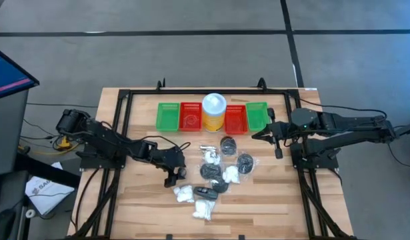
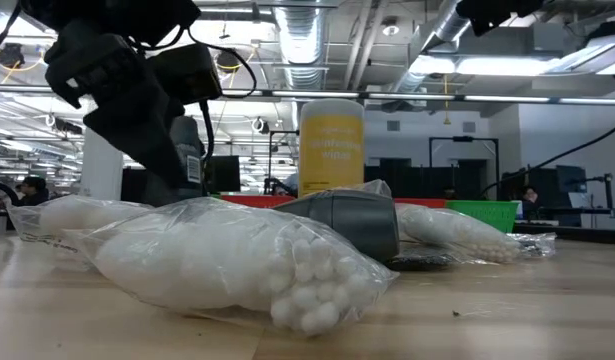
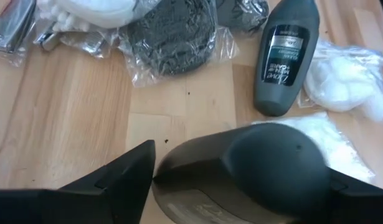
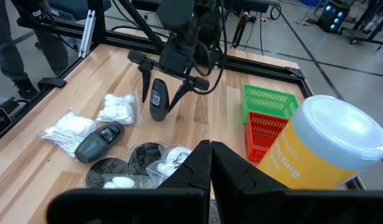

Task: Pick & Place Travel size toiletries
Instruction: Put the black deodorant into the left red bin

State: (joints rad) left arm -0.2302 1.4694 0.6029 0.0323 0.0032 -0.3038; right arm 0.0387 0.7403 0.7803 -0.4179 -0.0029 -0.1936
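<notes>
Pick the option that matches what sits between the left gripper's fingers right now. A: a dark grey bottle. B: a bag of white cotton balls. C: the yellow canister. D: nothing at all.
A: the right wrist view shows the left gripper with its fingers spread around a dark grey plastic bottle standing upright on the wooden table.

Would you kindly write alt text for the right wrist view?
The left hand straddles an upright grey bottle on the wooden table, with bagged cotton balls, cotton swabs and a second grey bottle nearby. Closer in stand a yellow canister and green and red baskets.
</notes>
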